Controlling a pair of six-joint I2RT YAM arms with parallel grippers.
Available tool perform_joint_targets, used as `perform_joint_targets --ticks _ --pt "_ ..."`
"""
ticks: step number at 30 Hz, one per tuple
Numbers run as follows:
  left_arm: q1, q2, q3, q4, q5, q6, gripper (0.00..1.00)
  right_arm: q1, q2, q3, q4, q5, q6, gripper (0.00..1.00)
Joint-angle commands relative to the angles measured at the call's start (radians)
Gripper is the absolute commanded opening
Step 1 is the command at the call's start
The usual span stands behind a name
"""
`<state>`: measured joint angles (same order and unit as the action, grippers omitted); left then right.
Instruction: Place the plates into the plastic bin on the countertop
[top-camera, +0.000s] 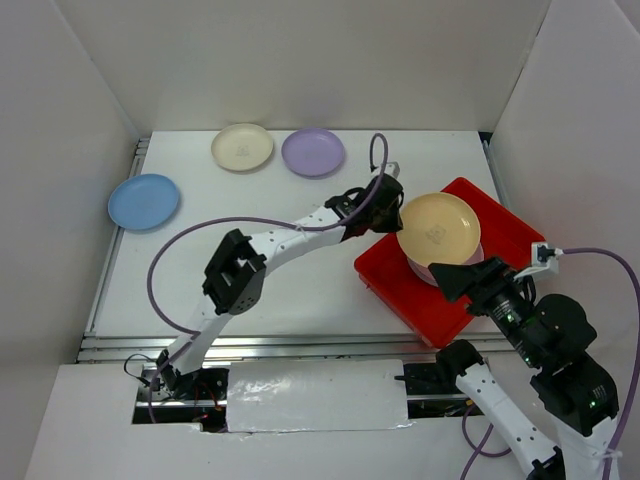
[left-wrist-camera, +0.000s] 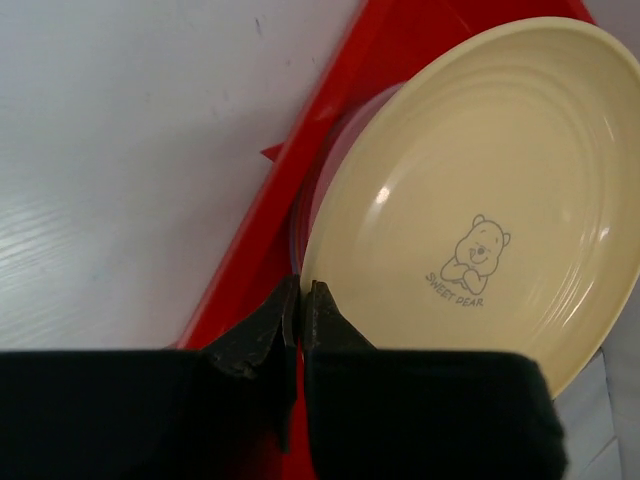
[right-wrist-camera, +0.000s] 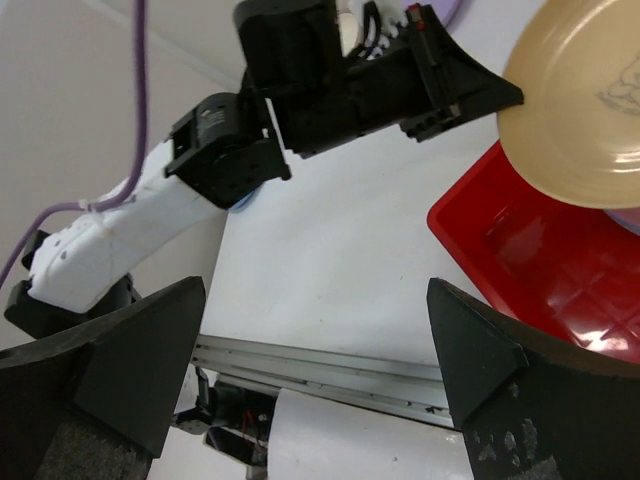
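My left gripper (top-camera: 392, 207) (left-wrist-camera: 302, 295) is shut on the left rim of a yellow-orange plate (top-camera: 438, 228) (left-wrist-camera: 480, 190) with a bear print. It holds the plate tilted just above the red plastic bin (top-camera: 440, 305) (left-wrist-camera: 255, 250). A pale pink plate (top-camera: 428, 272) (left-wrist-camera: 328, 150) lies in the bin under it. My right gripper (top-camera: 466, 279) (right-wrist-camera: 315, 300) stands open and holds nothing, over the bin's near edge. In the right wrist view the yellow-orange plate (right-wrist-camera: 590, 110) hangs above the bin (right-wrist-camera: 520, 250). Cream (top-camera: 242, 146), purple (top-camera: 313, 152) and blue (top-camera: 144, 201) plates rest on the countertop (top-camera: 300, 270).
White walls close in the countertop at the back and on both sides. A metal rail (top-camera: 280, 347) (right-wrist-camera: 330, 365) runs along its near edge. The left arm's purple cable (top-camera: 170, 250) loops over the left half of the surface.
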<state>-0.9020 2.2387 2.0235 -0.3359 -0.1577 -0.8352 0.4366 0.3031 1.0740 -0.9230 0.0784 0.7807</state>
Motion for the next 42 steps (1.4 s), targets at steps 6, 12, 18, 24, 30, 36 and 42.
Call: perform_joint_targets --ticks 6,12,18,24,30,36,42 --pt "-0.005 0.101 0.073 0.090 0.067 -0.013 0.18 0.013 -0.041 0.052 -0.083 0.040 -0.009 1.00" --pt "-0.014 0.043 -0.038 0.294 0.150 0.050 0.99 0.016 -0.062 0.049 -0.093 0.044 -0.012 1.00" --pt "-0.038 -0.267 -0.314 0.440 0.037 0.091 0.99 0.021 -0.070 0.020 -0.067 0.029 -0.009 1.00" --pt "0.005 -0.476 -0.399 0.132 -0.184 -0.025 0.99 0.022 -0.064 -0.017 -0.030 -0.005 -0.009 1.00" --pt "0.323 -0.736 -0.656 -0.149 -0.313 -0.292 0.99 0.022 -0.070 -0.089 0.057 -0.109 -0.029 1.00" --pt "0.767 -0.987 -1.015 -0.129 -0.229 -0.384 0.99 0.021 -0.045 -0.144 0.145 -0.250 -0.064 1.00" --pt "1.100 -1.005 -1.141 -0.131 -0.155 -0.403 0.99 0.017 -0.016 -0.204 0.208 -0.359 -0.092 1.00"
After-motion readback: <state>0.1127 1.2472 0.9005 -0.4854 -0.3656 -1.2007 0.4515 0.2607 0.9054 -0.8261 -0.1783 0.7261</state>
